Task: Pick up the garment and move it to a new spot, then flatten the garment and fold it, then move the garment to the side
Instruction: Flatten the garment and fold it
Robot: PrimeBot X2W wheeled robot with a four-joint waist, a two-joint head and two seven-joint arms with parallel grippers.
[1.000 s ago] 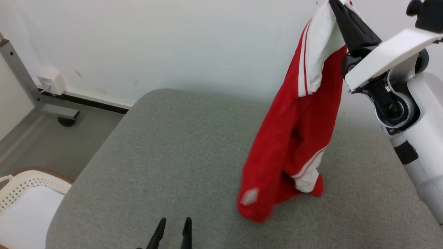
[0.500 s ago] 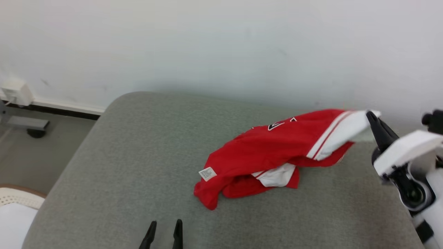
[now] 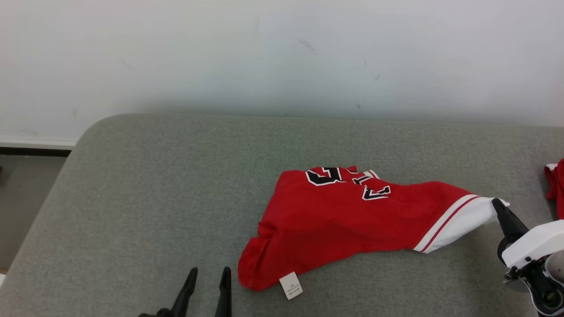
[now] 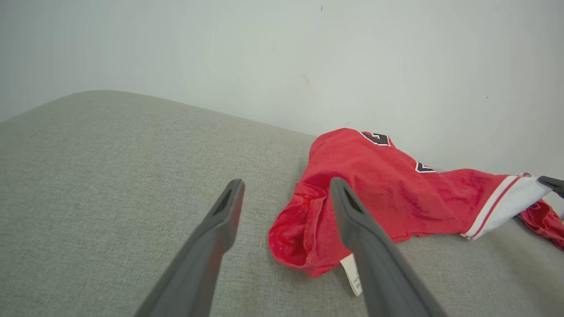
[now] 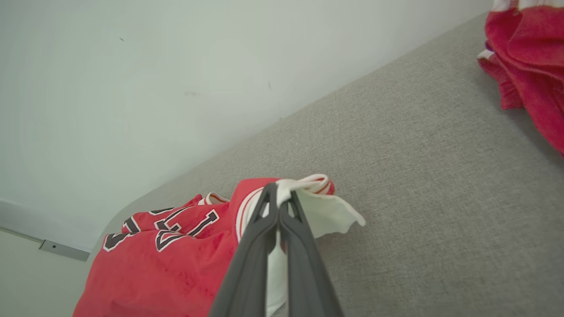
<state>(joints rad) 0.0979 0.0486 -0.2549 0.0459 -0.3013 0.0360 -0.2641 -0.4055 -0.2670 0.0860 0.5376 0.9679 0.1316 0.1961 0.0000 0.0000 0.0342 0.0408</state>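
Right of the worktop's [image 3: 132, 185] middle, seen from the head, the red garment [image 3: 352, 220] lies crumpled with its black numerals toward the far edge and its white-striped hem drawn out toward the right edge, where the right pincer [image 3: 502, 209] is pressed together on that hem. The left pincer [image 3: 210, 275] stands spread near the front edge, just beside the garment's bunched corner and its white label [image 3: 291, 285], touching neither. A second red cloth [image 3: 556, 185] sits at the right edge. From the left wrist, the left pincer [image 4: 286, 185] frames empty grey fabric and the rolled corner of the garment [image 4: 396, 185], which looks doubled under itself. From the right wrist, the right pincer [image 5: 280, 198] pinches only a thin gather of the white hem [image 5: 330, 215], with the other red cloth [image 5: 528, 66] well apart toward the worktop's corner. The likely trouble: such a narrow bite may slip if the hem is tugged; and with the bunched corner unanchored, a pull to the right would probably drag the whole garment instead of flattening it, perhaps into the second cloth.
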